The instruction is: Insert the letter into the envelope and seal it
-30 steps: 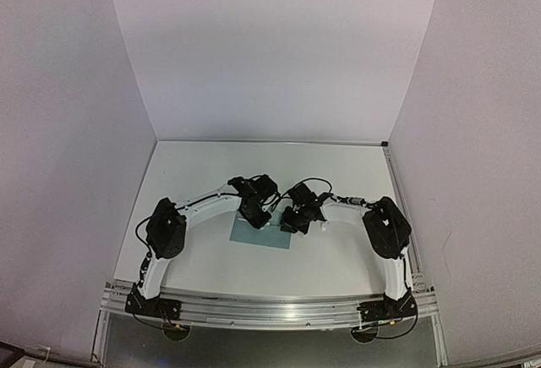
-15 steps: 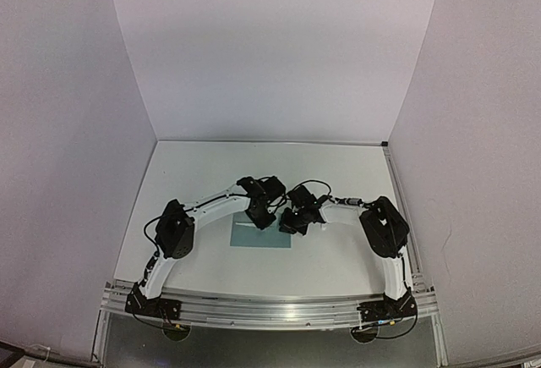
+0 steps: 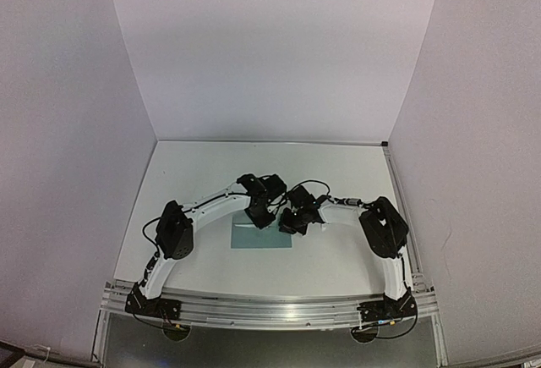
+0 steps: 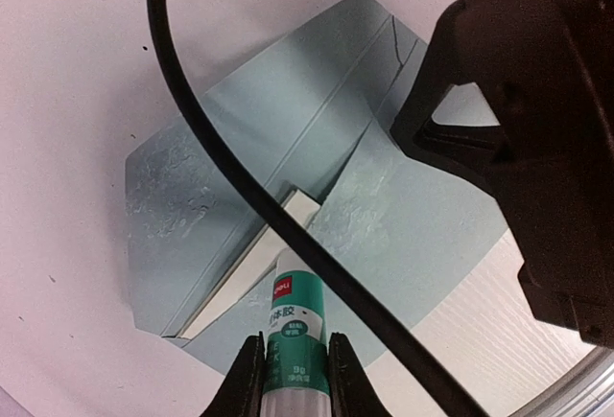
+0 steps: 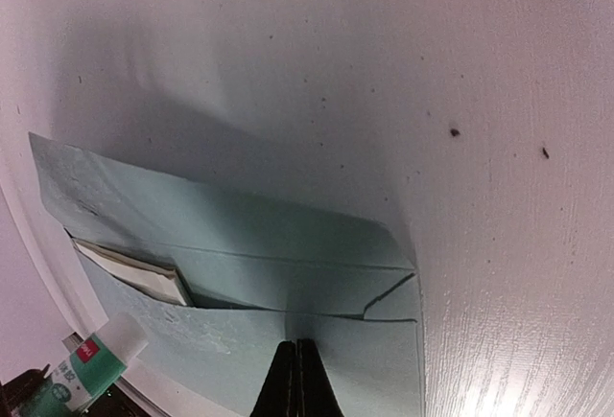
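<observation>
- The letter (image 4: pixel 297 208) sits tucked in the envelope (image 4: pixel 221 168), with only a cream corner and a thin edge showing at the pocket mouth, just ahead of the left jaws.
- The teal envelope lies flat on the white table (image 3: pixel 338 173) with its flap folded open and away from the pocket. A small tear shows at one end of the fold line.
- The left gripper (image 4: pixel 295 359) pinches a green-and-white glue stick (image 4: pixel 295 326) between its two fingers. The stick points forward from the jaws, with its far end at the letter's exposed corner.
- The right gripper (image 5: pixel 295 350) has its jaws pressed together with nothing between them, and its tips are over the pocket panel. The fold line is directly ahead of them and the open flap lies beyond it.
- From the right jaws, the letter's corner lies ahead and to the left. The glue stick enters at the lower left of that view.
- Overhead, both arms reach inward and the two grippers are close together above the envelope's far edge.
</observation>
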`<state>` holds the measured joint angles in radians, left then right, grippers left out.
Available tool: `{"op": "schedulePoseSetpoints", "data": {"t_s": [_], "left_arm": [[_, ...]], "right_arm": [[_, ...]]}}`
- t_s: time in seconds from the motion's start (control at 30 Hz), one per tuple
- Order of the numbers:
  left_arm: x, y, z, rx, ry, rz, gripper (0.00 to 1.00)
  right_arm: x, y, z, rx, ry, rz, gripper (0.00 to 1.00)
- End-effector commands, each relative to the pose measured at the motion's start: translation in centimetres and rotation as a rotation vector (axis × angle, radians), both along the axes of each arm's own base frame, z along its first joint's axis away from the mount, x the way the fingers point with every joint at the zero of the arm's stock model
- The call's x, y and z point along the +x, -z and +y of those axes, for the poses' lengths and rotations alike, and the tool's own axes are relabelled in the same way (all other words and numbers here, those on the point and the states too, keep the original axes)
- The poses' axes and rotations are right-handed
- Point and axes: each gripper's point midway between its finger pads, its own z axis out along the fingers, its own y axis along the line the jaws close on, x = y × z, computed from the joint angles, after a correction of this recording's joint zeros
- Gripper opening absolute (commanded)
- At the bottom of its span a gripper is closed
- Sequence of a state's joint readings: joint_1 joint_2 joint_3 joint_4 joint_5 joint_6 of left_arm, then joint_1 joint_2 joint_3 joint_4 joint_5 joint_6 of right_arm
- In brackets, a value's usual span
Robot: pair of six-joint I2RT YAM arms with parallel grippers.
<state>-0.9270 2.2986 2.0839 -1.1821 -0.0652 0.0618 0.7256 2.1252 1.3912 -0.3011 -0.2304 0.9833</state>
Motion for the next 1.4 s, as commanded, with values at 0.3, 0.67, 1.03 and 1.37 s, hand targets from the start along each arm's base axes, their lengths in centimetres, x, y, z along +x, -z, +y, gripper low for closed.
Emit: {"op": "schedulePoseSetpoints", "data": {"t_s": [0.3,0.67,1.03,1.37], "left_arm": [[-1.3,2.9,-0.7,0.041,0.055,0.017,0.0],[-4.3,3.8,4.1,0.259,0.203,0.121,0.0],[-3.7,2.9,2.2,0.121,0.191,0.094,0.0],[-2.6,1.8,-3.9,-0.094,0.174,0.091,0.0]], "right_arm": [[-0.8,2.3,-1.4,-0.107,-0.008,0.035,0.0],[-1.1,2.6,-1.6,-0.122,-0.025,0.04,0.0],[-0.9,2.6,-1.3,-0.117,-0.032,0.039,0.0],[-0.7,2.5,-0.3,-0.096,-0.041,0.041,0.0]]}}
